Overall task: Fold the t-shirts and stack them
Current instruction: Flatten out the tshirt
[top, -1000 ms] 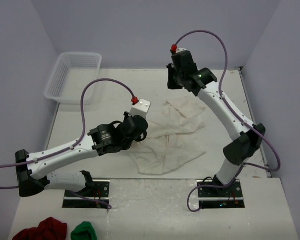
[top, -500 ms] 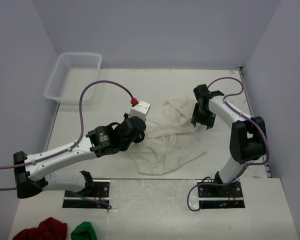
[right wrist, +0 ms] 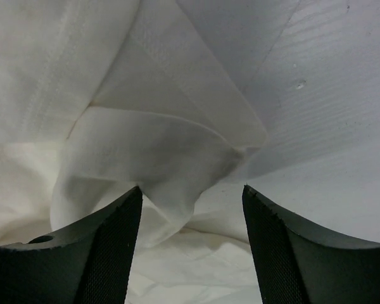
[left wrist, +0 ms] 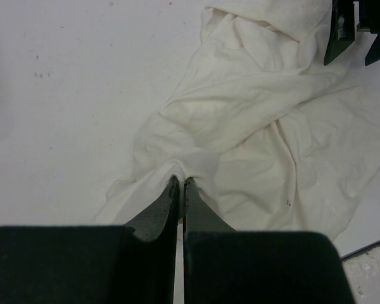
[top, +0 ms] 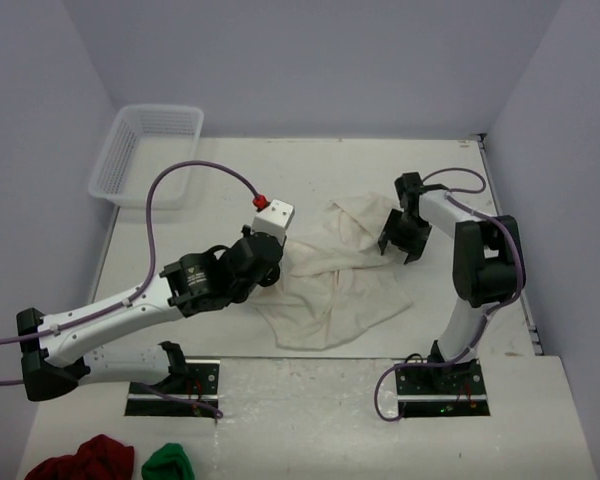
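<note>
Folding has hardly begun: the t-shirt [top: 330,290] lies crumpled mid-table, left hand [left wrist: 179,181] pinching it, right hand [right wrist: 191,191] open above it.

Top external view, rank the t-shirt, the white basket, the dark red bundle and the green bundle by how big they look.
1. t-shirt
2. white basket
3. dark red bundle
4. green bundle
The frame edge cuts off both bundles, so their order is less sure.

Left arm [top: 130,298] stretches forward, jaws pinched shut; right arm [top: 483,262] is folded tight, jaws apart.
</note>
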### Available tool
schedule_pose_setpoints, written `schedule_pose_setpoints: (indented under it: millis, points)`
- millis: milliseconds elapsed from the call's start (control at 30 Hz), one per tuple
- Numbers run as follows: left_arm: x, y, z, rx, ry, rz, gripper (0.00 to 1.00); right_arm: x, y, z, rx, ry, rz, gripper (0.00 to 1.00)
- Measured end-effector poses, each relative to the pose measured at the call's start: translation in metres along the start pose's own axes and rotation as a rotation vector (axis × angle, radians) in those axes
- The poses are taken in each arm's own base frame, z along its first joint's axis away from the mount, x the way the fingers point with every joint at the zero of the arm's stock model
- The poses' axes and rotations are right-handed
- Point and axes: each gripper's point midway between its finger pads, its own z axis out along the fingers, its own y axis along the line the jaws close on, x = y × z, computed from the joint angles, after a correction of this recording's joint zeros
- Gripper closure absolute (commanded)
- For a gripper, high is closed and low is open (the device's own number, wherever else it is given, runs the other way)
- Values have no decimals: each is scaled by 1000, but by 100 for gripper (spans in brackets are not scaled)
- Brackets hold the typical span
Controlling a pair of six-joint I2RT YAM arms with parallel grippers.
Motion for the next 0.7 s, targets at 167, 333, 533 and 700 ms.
schedule_pose_setpoints:
  millis: [167, 333, 533, 700]
  points:
    - [-4, 1, -5, 10, -11, -10, 100, -3, -1, 8, -4, 25, 43, 40]
    - [-14, 2, -11, 23, -33, -29, 100, -13, 9, 5, -23, 14, 66, 62]
    - [-18, 2, -13, 28, -42, -36, 100, -19, 17, 5, -40, 12, 86, 63]
    - [-18, 3, -15, 27, -40, -35, 100, -18, 18, 6, -40, 17, 102, 57]
